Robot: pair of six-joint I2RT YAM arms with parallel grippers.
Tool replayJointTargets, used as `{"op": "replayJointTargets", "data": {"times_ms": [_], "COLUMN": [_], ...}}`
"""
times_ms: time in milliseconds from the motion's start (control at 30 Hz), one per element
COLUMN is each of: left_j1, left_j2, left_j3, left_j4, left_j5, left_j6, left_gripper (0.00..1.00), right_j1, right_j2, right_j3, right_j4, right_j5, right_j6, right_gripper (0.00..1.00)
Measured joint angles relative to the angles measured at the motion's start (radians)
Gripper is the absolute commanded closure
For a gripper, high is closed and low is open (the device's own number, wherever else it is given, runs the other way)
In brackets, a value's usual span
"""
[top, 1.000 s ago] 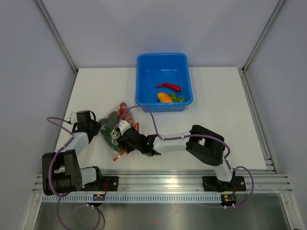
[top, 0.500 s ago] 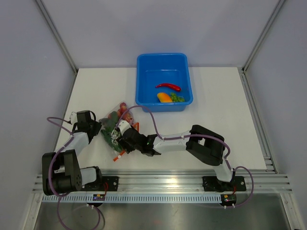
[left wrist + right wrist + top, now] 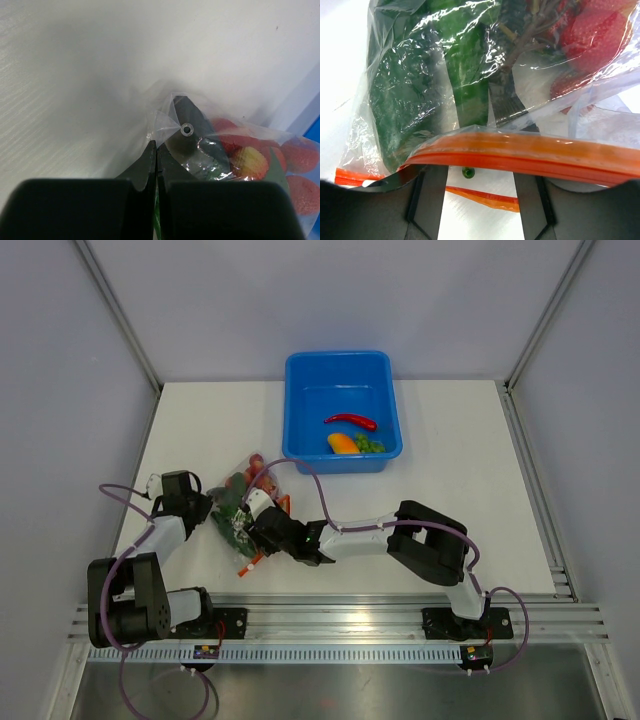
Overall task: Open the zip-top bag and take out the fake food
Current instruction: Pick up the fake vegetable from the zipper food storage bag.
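**From above:** The zip-top bag (image 3: 247, 502) lies on the white table (image 3: 450, 470), at the front left, a little way in front of the blue tub (image 3: 300, 375). The bag is clear and crinkly, and it is stuffed with green and red fake food (image 3: 240, 490). The left gripper (image 3: 207, 512) is at the bag's left edge. The right gripper (image 3: 243, 527) is at its near edge. The tub is smooth plastic with round corners. Inside it lie a curvy red chili (image 3: 351, 421), an orange pepper (image 3: 342, 443) and some small green bits (image 3: 370, 444).

**Left wrist:** The left gripper's (image 3: 156, 147) two black fingers are squeezed tight together. A thin corner of the bag's see-through skin is pinched between them. Through the plastic you can see round, bumpy red and yellow balls (image 3: 250, 160) and a dark pointed piece (image 3: 187, 125).

**Right wrist:** The right gripper's (image 3: 479, 174) fingers stand apart, with bare table showing in the gap. The thick orange zip strip (image 3: 530, 154) runs across just in front of both fingers. I cannot tell if they hold it. Behind the strip the plastic is shiny and wrinkled. Dark green vegetables (image 3: 410, 95) are on the left, and red balls on thin stems are on the right.
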Motion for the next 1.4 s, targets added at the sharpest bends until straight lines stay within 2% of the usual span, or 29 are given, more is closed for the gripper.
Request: {"op": "replayJointTargets", "data": {"times_ms": [300, 367, 400, 500, 733, 933, 1100, 1267, 1400], "left_j1": [-0.002, -0.002, -0.002, -0.002, -0.002, -0.006, -0.007, -0.007, -0.007], "left_j2": [-0.006, -0.006, -0.006, -0.006, -0.006, -0.025, -0.104, -0.221, -0.243], "left_j3": [0.000, 0.000, 0.000, 0.001, 0.012, 0.012, -0.010, -0.093, -0.107], "left_j4": [-0.005, -0.005, -0.005, -0.005, -0.015, -0.035, -0.029, 0.008, 0.023], "left_j5": [-0.006, -0.006, -0.006, -0.009, -0.016, -0.034, -0.066, -0.101, -0.126], "left_j6": [0.000, 0.000, 0.000, 0.000, -0.002, -0.025, -0.055, -0.087, -0.103], "left_gripper": [1.00, 1.00, 1.00, 1.00, 1.00, 1.00, 1.00, 1.00, 1.00], "right_j1": [-0.003, -0.009, -0.014, -0.032, -0.047, -0.050, -0.076, -0.126, -0.174], "right_j2": [0.034, 0.043, 0.047, 0.060, 0.061, 0.003, -0.047, -0.086, -0.114], "right_j3": [0.031, 0.040, 0.044, 0.053, 0.052, -0.003, -0.014, -0.014, -0.014], "right_j4": [-0.011, -0.015, -0.016, -0.017, -0.016, -0.020, -0.064, -0.117, -0.177], "right_j5": [-0.002, -0.005, -0.005, -0.013, -0.009, -0.003, -0.017, -0.077, -0.137], "right_j6": [0.000, 0.002, 0.003, 0.013, 0.019, 0.047, 0.095, 0.148, 0.183], "right_gripper": [0.51, 0.55, 0.62, 0.72, 0.83, 0.84, 0.85, 0.84, 0.85]}}
